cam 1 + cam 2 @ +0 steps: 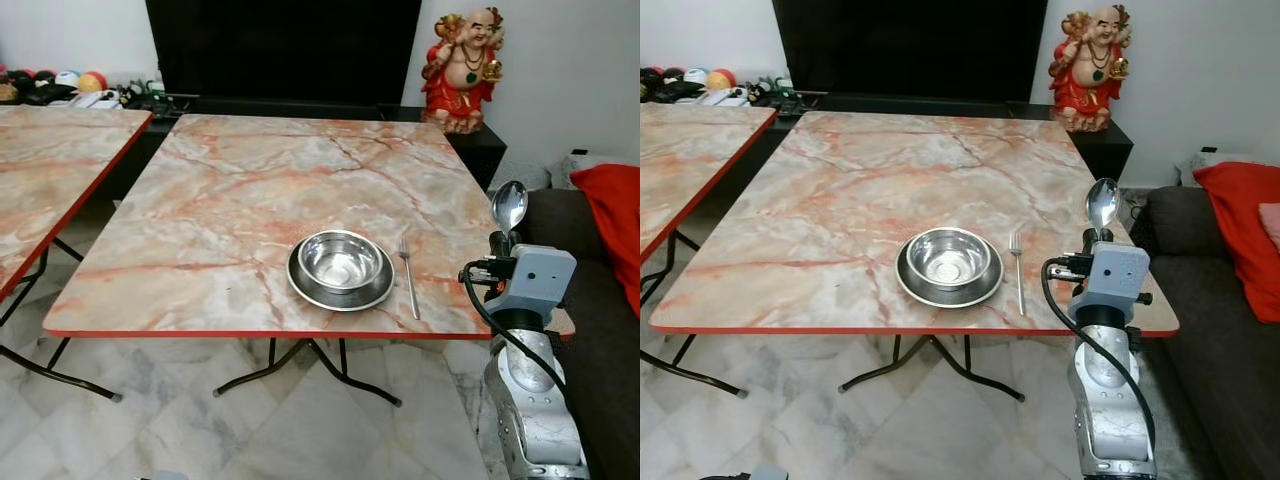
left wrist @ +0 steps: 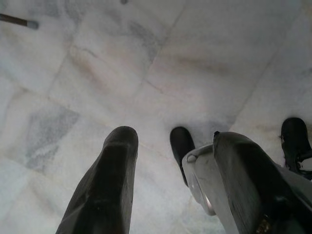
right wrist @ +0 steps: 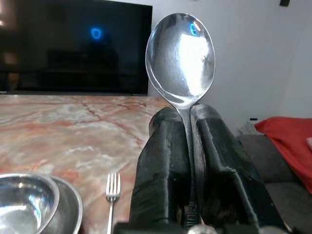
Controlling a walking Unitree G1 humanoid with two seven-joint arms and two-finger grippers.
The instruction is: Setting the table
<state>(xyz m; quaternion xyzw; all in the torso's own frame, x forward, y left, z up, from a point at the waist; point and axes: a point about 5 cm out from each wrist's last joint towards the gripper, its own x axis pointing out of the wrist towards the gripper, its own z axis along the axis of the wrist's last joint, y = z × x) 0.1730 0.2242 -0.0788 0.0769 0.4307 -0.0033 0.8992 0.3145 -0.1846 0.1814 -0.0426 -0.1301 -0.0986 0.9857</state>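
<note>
A steel bowl (image 1: 340,262) sits inside a shallow steel plate (image 1: 303,281) near the front edge of the marble-patterned worktop (image 1: 250,190); the bowl holds nothing but reflections. At the plate's three o'clock, just beside it and not touching, a fork (image 1: 409,280) lies with its tines pointing toward the far edge.

The right arm (image 1: 530,400) rises at the worktop's front right corner, forearm near vertical, a black cable looping off the wrist housing. The right gripper (image 3: 187,122) points forward, about level, with its fingers pressed together on the handle of a spoon (image 3: 181,56), which lies about level with its bowl forward beyond the fingertips, at about three o'clock from the fork and well apart from it. The left gripper (image 2: 175,146) hangs low over the pale marble floor (image 2: 146,73), fingers spread with nothing between them.

At twelve o'clock beyond the worktop is a dark television (image 1: 285,45); at one o'clock a red and gold laughing figurine (image 1: 462,70) stands on a low black cabinet. A second matching worktop (image 1: 50,170) lies at nine o'clock, and a grey sofa with a red cushion (image 1: 615,220) at three o'clock. No writing is legible anywhere.
</note>
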